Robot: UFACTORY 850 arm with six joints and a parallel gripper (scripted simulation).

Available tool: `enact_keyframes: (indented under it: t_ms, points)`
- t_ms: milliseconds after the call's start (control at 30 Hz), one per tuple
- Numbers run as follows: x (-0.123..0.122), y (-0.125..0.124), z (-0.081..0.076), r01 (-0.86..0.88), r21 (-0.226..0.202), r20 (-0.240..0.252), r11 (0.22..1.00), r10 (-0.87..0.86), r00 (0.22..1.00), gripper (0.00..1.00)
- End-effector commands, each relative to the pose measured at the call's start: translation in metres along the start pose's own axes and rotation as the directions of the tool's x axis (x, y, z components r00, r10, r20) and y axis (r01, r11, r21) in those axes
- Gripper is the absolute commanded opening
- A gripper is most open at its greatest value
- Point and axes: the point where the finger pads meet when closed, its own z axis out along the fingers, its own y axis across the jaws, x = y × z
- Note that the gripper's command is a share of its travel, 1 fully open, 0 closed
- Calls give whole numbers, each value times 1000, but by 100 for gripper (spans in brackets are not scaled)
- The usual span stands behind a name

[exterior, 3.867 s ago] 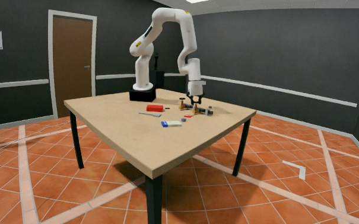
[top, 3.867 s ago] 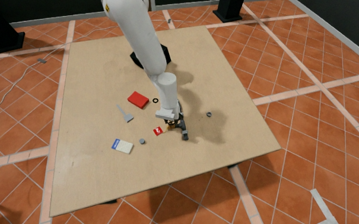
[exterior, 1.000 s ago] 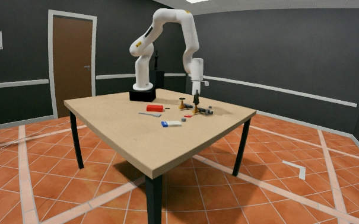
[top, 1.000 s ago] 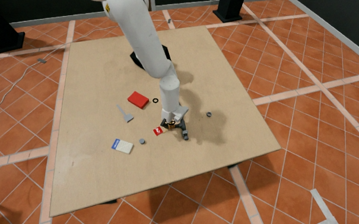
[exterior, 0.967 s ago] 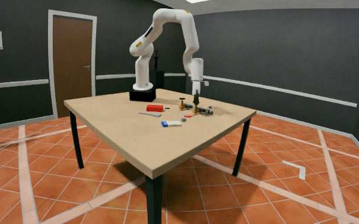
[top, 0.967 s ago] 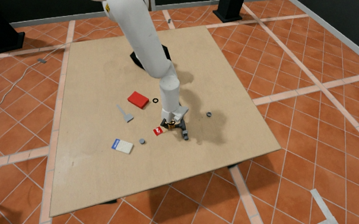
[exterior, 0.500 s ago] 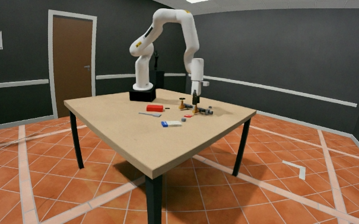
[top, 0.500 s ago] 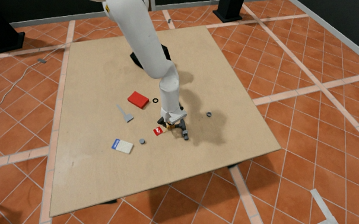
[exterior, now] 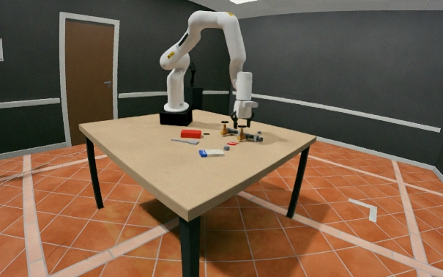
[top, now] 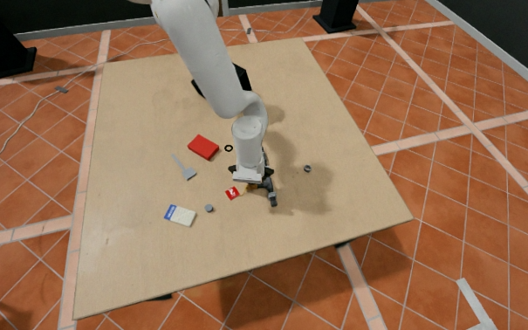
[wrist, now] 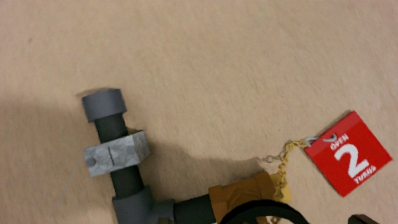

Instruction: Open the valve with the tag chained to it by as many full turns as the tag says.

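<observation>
A dark grey pipe (top: 271, 196) (exterior: 252, 138) (wrist: 111, 131) lies on the table and carries brass valves with black handwheels. The near valve (exterior: 242, 134) (wrist: 241, 193) has a gold chain (wrist: 281, 161) to a red tag (top: 232, 192) (exterior: 232, 143) (wrist: 348, 152) that reads "OPEN 2 TURNS". Its black handwheel (wrist: 260, 211) shows only as an arc at the bottom edge of the wrist view. A second valve (exterior: 225, 128) stands further back on the pipe. My gripper (exterior: 242, 123) is open and empty, pointing down just above the tagged valve's handwheel.
A red block (top: 203, 147) (exterior: 191, 133), a black ring (top: 228, 147), a grey scraper (top: 184, 168), a white card with a blue end (top: 180, 215) (exterior: 211, 152) and two small grey cylinders (top: 209, 208) (top: 307, 168) lie on the table. The robot's black base (exterior: 176, 118) stands at the back.
</observation>
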Motion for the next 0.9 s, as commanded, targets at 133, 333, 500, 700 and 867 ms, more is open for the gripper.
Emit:
enact_keyframes:
  t_ms: [133,333,500,700,867]
  points:
    - [1,0,-1,-417,14,-20,909,417,909,100]
    - [1,0,-1,-684,21,3,729,684,730,100]
    - [1,0,-1,-845,19,23,534,845,535,100]
    - [1,0,-1,-951,13,37,308,950,309,100]
    - [1,0,-1,-999,10,41,49,998,49,100]
